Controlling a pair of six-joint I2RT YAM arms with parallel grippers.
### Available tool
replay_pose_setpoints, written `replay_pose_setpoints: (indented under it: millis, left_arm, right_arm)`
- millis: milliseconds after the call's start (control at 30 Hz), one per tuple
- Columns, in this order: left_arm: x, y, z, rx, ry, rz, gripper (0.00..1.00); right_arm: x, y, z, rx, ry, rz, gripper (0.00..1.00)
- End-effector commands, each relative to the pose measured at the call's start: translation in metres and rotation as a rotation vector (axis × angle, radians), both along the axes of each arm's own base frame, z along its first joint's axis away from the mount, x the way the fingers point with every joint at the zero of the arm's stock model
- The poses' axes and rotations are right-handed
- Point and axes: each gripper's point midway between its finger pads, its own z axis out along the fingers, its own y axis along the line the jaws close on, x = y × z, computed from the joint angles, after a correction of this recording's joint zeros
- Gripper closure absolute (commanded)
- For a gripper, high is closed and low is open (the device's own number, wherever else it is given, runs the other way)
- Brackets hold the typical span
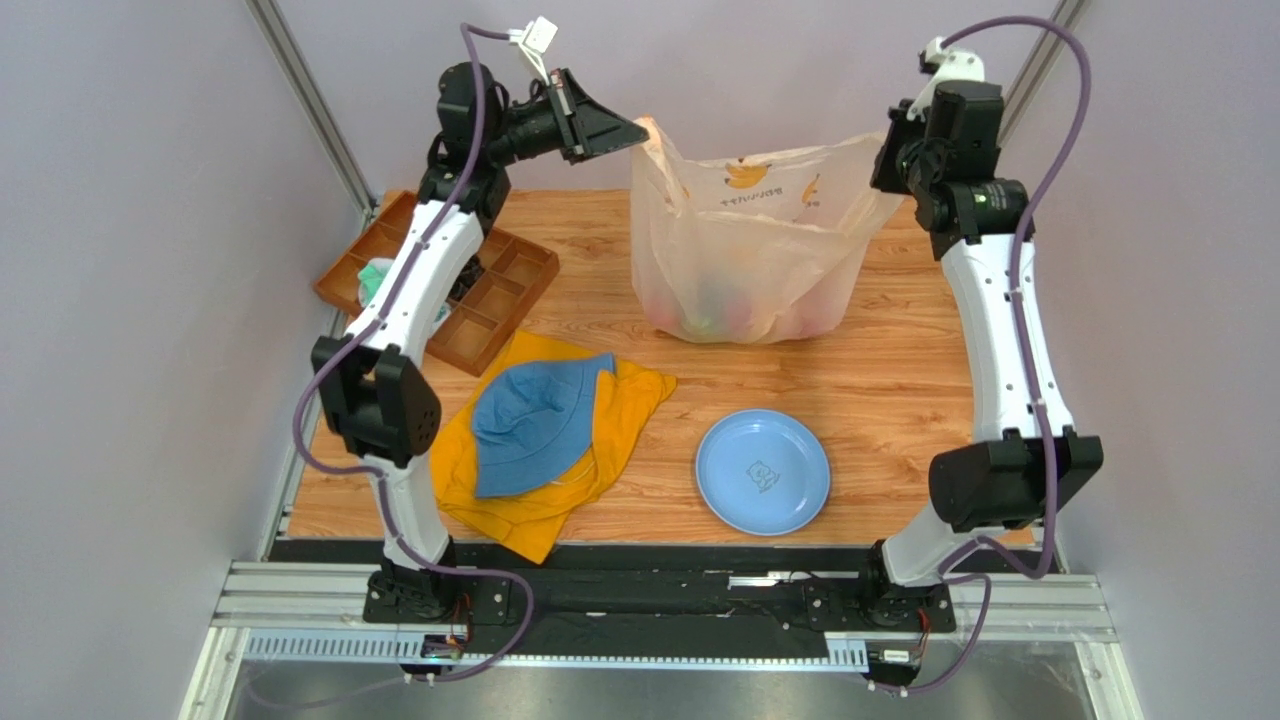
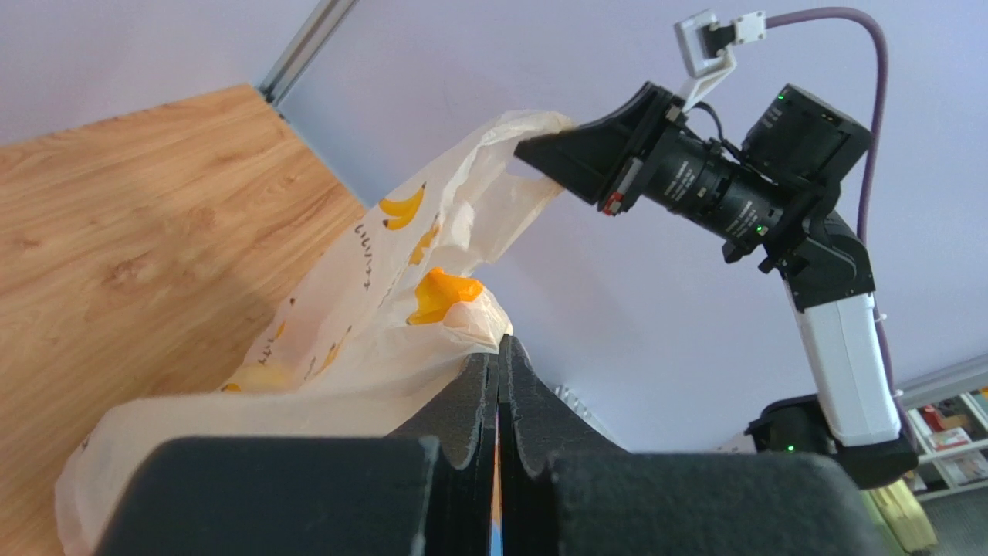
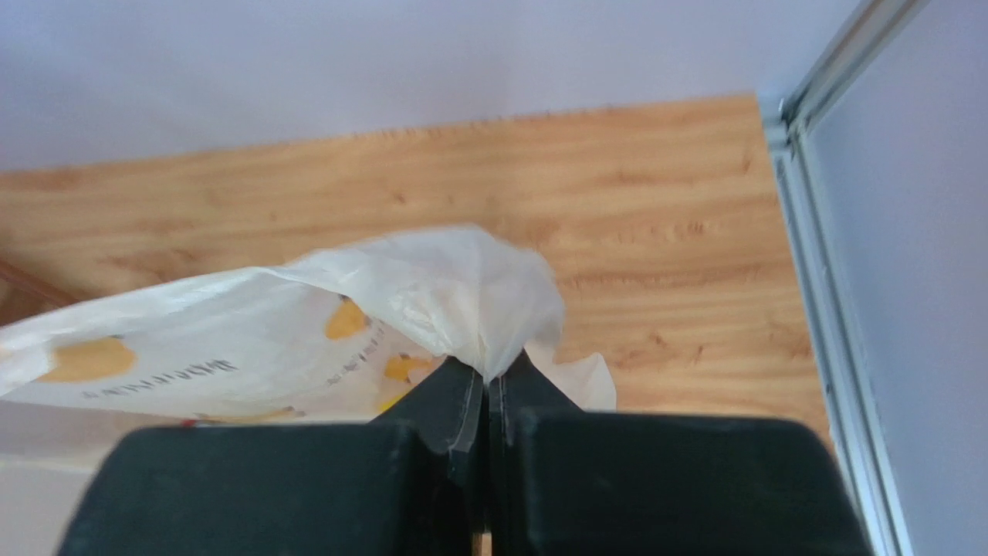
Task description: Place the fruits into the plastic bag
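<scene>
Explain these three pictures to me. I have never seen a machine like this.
These are two robot arms bolted to the near edge of a wooden table. The wide picture looks down from above and behind them, showing the left arm and the right arm. The other two pictures come from a camera on each wrist. One shows the left fingers and the other the right fingers, black, at the bottom edge. Each pair is shut on a top corner of the plastic bag, holding it stretched between them. Fruits show dimly through its bottom. On the table lie a blue plate, a blue hat on a yellow cloth, and a brown compartment tray.
</scene>
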Motion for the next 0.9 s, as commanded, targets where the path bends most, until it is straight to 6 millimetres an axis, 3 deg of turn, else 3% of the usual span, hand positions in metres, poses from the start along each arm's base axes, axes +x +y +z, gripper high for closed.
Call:
replay_pose_setpoints:
  millis: [0,67,133,267,367,467,567,600,700,733,767,833,867]
  left_arm:
    - [0.037,-0.011,-0.054,0.013,0.078,-0.061,1.00]
    - [0.039,-0.013,-0.061,0.017,0.076,-0.087,1.00]
    - [0.039,-0.013,-0.055,0.016,0.036,-0.089,1.00]
    - [0.040,-0.011,-0.046,0.067,-0.048,-0.068,1.00]
    - [0.039,-0.009,-0.049,0.104,-0.056,-0.062,1.00]
    - [0.037,-0.006,-0.053,0.136,-0.063,-0.044,0.98]
    - [0.036,-0.003,-0.053,0.153,-0.079,-0.027,0.76]
    - [0.033,-0.002,-0.048,0.153,-0.096,-0.023,0.62]
    - [0.029,0.001,-0.045,0.169,-0.118,-0.006,0.37]
    - [0.028,0.002,-0.047,0.174,-0.116,0.000,0.35]
    - [0.023,0.004,-0.041,0.176,-0.134,0.004,0.26]
    - [0.021,0.006,-0.049,0.189,-0.122,0.023,0.24]
    - [0.015,0.009,-0.038,0.188,-0.164,0.038,0.18]
  right_arm:
    - [0.017,-0.006,-0.067,0.046,0.132,-0.007,1.00]
    - [0.016,-0.003,-0.078,0.065,0.160,0.013,1.00]
    - [0.015,-0.001,-0.084,0.070,0.173,0.023,1.00]
    - [0.013,0.003,-0.077,0.083,0.162,0.039,1.00]
    - [0.011,0.006,-0.066,0.099,0.141,0.052,0.94]
    - [0.009,0.009,-0.061,0.117,0.137,0.065,0.80]
    - [0.007,0.010,-0.061,0.120,0.143,0.068,0.67]
    - [0.006,0.010,-0.061,0.122,0.143,0.069,0.59]
    - [0.003,0.015,-0.059,0.130,0.141,0.094,0.45]
    - [0.001,0.017,-0.059,0.134,0.142,0.101,0.43]
    - [-0.001,0.017,-0.055,0.135,0.134,0.104,0.39]
    - [-0.003,0.020,-0.054,0.140,0.130,0.120,0.29]
    - [-0.005,0.020,-0.053,0.140,0.127,0.122,0.26]
